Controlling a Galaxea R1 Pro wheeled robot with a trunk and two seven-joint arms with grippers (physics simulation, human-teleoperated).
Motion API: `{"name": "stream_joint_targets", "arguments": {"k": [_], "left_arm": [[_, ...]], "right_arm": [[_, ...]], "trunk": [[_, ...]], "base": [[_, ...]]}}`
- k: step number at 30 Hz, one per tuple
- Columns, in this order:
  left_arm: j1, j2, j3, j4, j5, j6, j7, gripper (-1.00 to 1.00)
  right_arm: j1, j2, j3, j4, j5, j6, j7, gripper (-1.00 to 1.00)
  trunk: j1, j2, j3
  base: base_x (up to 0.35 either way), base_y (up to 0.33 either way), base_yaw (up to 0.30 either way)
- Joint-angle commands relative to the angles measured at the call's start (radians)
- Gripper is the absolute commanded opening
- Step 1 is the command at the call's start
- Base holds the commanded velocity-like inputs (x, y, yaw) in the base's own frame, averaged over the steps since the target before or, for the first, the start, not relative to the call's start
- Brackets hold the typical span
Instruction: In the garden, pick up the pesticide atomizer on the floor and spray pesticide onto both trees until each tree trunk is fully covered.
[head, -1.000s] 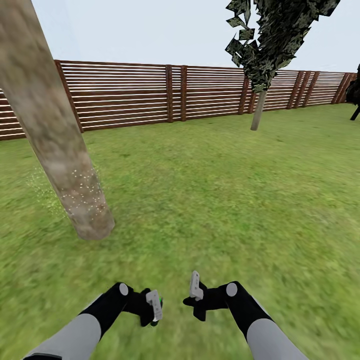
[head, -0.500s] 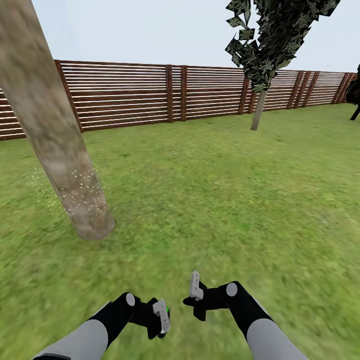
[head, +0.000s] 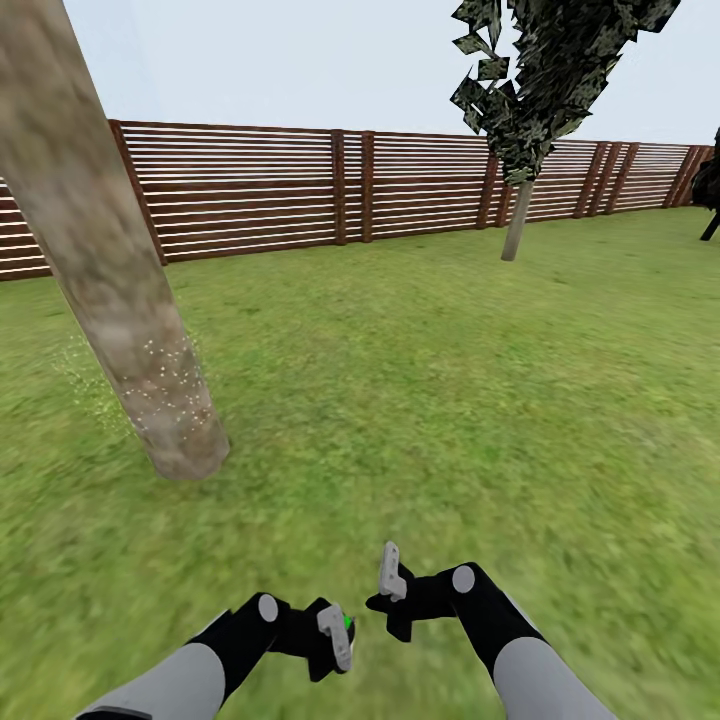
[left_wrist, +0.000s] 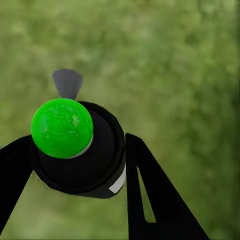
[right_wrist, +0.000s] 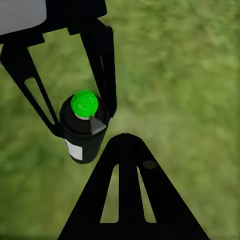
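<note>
My left gripper (head: 337, 640) is shut on the pesticide atomizer (left_wrist: 75, 152), a small black bottle with a bright green cap (head: 346, 622). It is held low over the grass, just left of my right gripper (head: 390, 575). The right gripper is shut with nothing in it, and in the right wrist view its joined fingers (right_wrist: 127, 190) point at the atomizer (right_wrist: 82, 131). One tree trunk (head: 115, 280), thick, pale and mottled, leans at the near left with pale specks around its base. The second tree (head: 517, 222) stands far off by the fence under a dark leafy crown.
Green lawn (head: 430, 400) stretches from my arms to a brown slatted fence (head: 300, 190) across the back. A black cone-shaped tree (head: 708, 190) shows at the far right edge.
My left arm has swung to the right with the atomizer, closer to the right gripper, and the green cap now shows in the head view. The right arm has held still.
</note>
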Motion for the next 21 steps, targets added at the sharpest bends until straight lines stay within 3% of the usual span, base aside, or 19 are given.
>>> {"name": "stream_joint_targets", "arguments": {"k": [1,4,7,21], "left_arm": [[0.000,-0.002,-0.003,-0.001,-0.004,-0.005,0.000,-1.00],[0.000,-0.006,0.000,-0.003,0.000,-0.005,0.001,-1.00],[0.000,-0.010,0.001,-0.003,0.056,-0.006,0.005,-1.00],[0.000,-0.013,0.004,-0.003,0.094,-0.006,0.006,-1.00]], "right_arm": [[-0.001,0.002,-0.008,-0.001,0.008,-0.004,0.005,-1.00],[-0.001,0.002,-0.008,-0.001,0.008,-0.004,0.005,-1.00],[-0.001,0.002,-0.008,-0.001,0.008,-0.004,0.005,-1.00],[-0.001,0.002,-0.008,-0.001,0.006,-0.006,0.007,-1.00]], "trunk": [[0.000,0.000,-0.001],[0.000,0.000,-0.001],[0.000,0.000,-0.001],[0.000,0.000,-0.001]], "base": [[0.000,0.000,0.000],[0.000,0.000,0.000],[0.000,0.000,0.000],[0.000,0.000,0.000]]}}
